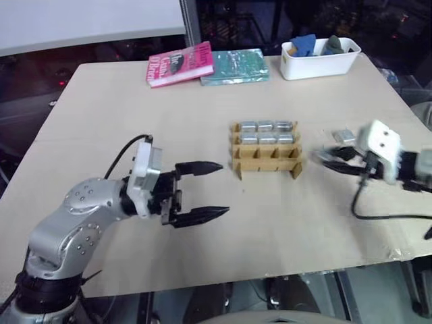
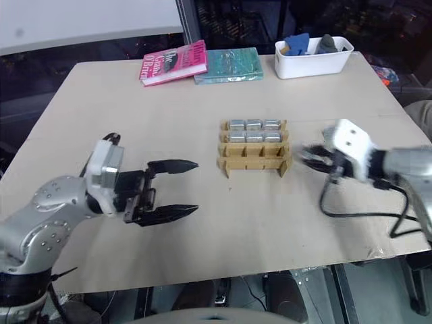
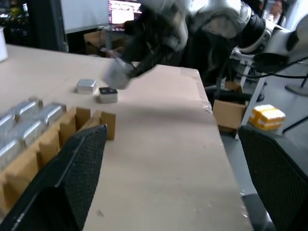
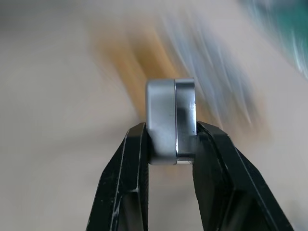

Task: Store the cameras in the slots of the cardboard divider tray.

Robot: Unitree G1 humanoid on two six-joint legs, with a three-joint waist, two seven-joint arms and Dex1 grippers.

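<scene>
The brown cardboard divider tray stands mid-table. Silver-grey cameras fill its two far rows, and the slots of the near row are empty. Just right of the tray, my right gripper is shut on one camera, pinched by its sides between the black fingers. Two loose cameras lie on the table behind that gripper, one showing a black face. My left gripper hovers left of the tray, pointing toward it, open with nothing between its fingers.
A white bin with blue and grey items stands at the far right. A pink book and a teal book lie at the far edge. A black cable trails from the right wrist over the table.
</scene>
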